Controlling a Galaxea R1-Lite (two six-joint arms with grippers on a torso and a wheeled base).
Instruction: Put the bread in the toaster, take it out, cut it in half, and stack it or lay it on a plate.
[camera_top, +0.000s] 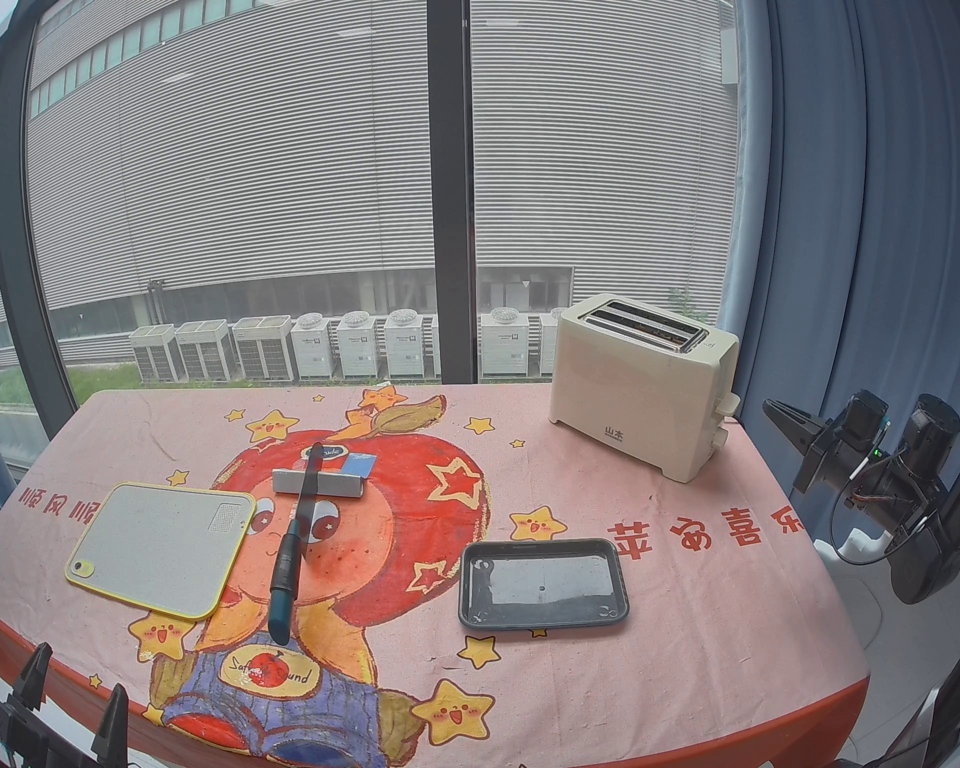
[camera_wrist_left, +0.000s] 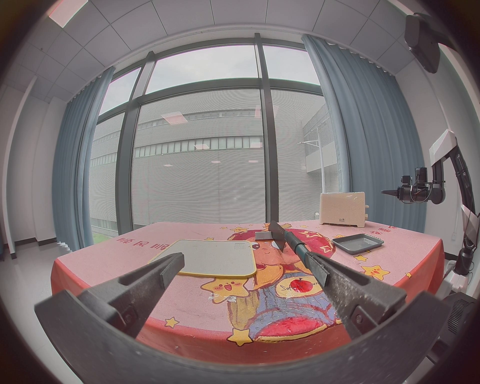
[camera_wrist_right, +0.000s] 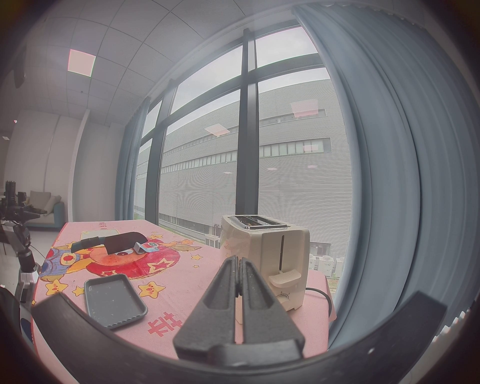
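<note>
A cream two-slot toaster (camera_top: 640, 385) stands at the table's far right, its lever down and brown bread showing in its slots. A dark rectangular plate (camera_top: 543, 583) lies empty in front of it. The yellow-rimmed cutting board (camera_top: 160, 547) is at the left, and beside it a knife (camera_top: 290, 550) with a teal handle leans on a small rack (camera_top: 318, 483). My left gripper (camera_wrist_left: 244, 257) hangs open by the table's near left corner, holding nothing. My right gripper (camera_wrist_right: 238, 265) is shut and empty, off the table's right edge beside the toaster (camera_wrist_right: 262, 250), level with the toaster's lever side.
The table carries a pink cartoon cloth (camera_top: 650, 660) and stands against a large window. A blue curtain (camera_top: 860, 200) hangs at the right behind the toaster. A cord (camera_wrist_right: 320, 295) runs from the toaster's back. Open cloth lies between board, plate and the front edge.
</note>
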